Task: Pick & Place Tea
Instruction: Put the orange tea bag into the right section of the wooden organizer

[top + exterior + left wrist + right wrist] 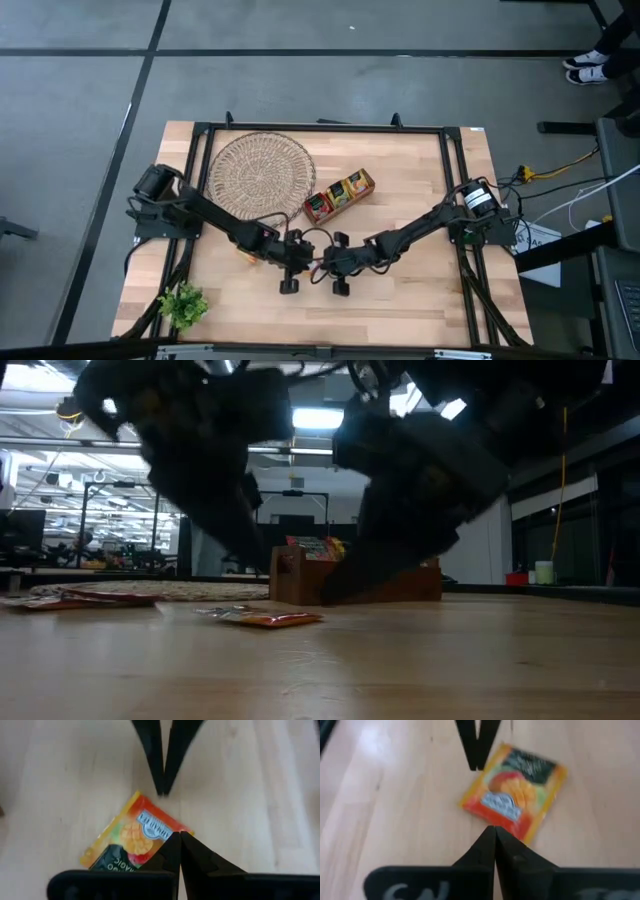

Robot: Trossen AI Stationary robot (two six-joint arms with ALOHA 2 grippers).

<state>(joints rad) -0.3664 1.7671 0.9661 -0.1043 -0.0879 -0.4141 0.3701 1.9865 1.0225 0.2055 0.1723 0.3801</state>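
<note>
both grippers meet low over the middle of the wooden table [400, 290]: the left gripper [179, 836] has its fingers pressed together at the edge of an orange tea sachet [135, 834] lying flat on the wood, though whether they pinch it is hard to make out. the right gripper [494, 829] also has its jaws together, tips at the sachet's edge. in the low view the dark arms hide part of the wooden tray [300, 575], and the wicker dish [260, 172] lies beyond.
</note>
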